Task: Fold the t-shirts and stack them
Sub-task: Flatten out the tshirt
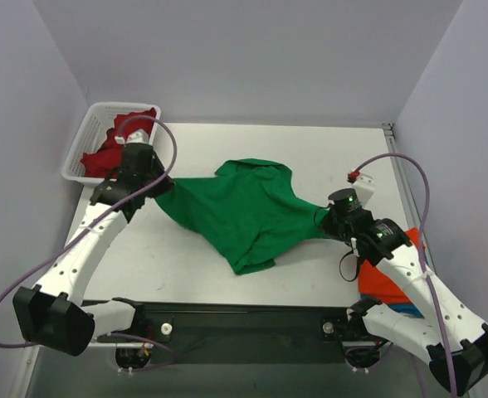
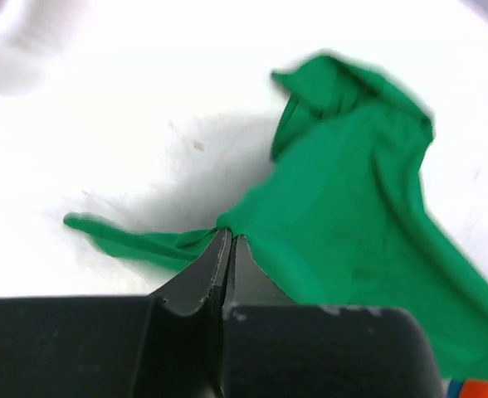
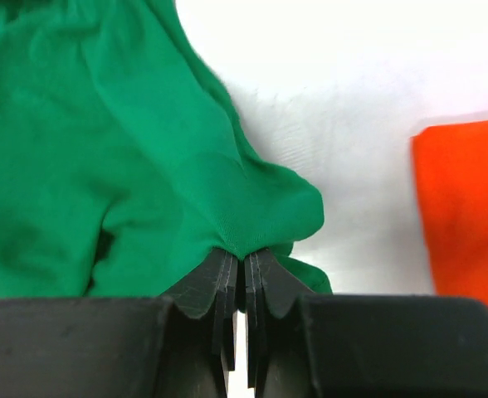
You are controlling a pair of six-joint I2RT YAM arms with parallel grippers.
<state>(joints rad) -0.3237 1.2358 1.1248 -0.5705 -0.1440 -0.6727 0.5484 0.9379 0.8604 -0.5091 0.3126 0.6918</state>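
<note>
White desk, lilac walls all round, and the green t-shirt lies across the middle, strung out between both arms. The left tool is clamped shut on a bunched corner at the shirt's left end. The right tool is pinched tight on the cloth at the right end. So the long axis runs roughly side to side, with the left end a bit farther back. A loose flap sags toward the near edge. Neither arm is really nearer, each owns one end. Best guess is the next move hangs on both pulling apart evenly to flatten it. The orange shirt sits by the right arm, and the dark red shirt waits in the basket far left.
</note>
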